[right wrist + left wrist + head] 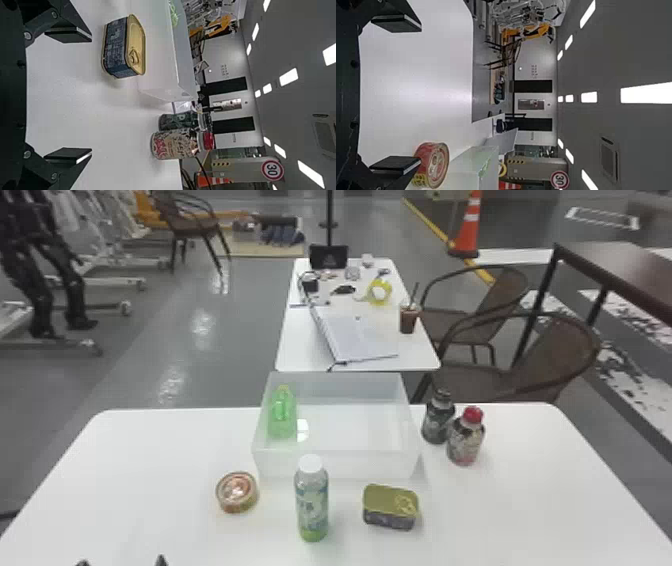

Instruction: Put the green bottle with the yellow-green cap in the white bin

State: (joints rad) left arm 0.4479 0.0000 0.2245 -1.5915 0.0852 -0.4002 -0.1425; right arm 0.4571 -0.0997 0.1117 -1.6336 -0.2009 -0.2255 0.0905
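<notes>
green bottle (282, 420): in white bin (340, 464), left side, mid-frame head view
left gripper (122, 562): head view lower left, released
right gripper (91, 96): right wrist view, fingers apart

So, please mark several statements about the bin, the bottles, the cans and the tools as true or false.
1. The green bottle is inside the white bin. True.
2. The red-capped bottle lies on its side. False: it stands upright.
3. The round can is left of the white-capped bottle. True.
4. The rectangular can is inside the white bin. False: it is on the table, on the robot's side of the bin.
5. The right tool is open with nothing between its fingers. True.
</notes>
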